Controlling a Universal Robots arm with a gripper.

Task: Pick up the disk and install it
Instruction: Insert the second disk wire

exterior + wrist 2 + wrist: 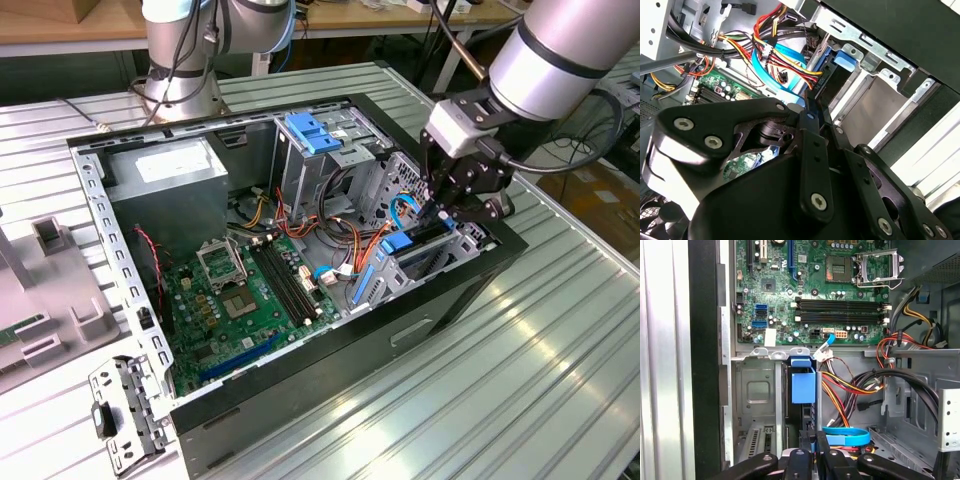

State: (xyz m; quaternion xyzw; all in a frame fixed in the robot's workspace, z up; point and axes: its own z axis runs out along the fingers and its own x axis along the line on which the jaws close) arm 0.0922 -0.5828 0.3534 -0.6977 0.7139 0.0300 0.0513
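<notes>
Exterior view, fingers: the gripper [447, 208] reaches down at the exterior view's right end of the open computer case [330, 370], which lies on the ribbed table [520, 380]. Its fingers look drawn close together on a thin edge.
Exterior view, disk: the disk [425, 240] stands on edge in the low drive bay [455, 265], directly under the fingers. Its long axis slants from the gripper toward the motherboard [235, 300], and its blue carrier end faces the board.
Second wrist view, fingers: the gripper [812, 107] pinches the dark narrow edge of the disk [830, 80], and no gap shows beside the pads.
Second wrist view, disk: it runs straight away from the fingertips along the bay's bare metal wall [870, 107].
First wrist view, fingers: the gripper [810, 440] is closed around the near end.
First wrist view, disk: the disk [803, 385] extends ahead in line with the fingers, its blue end just short of the bay's mouth, with the cables [850, 390] close beside it.
</notes>
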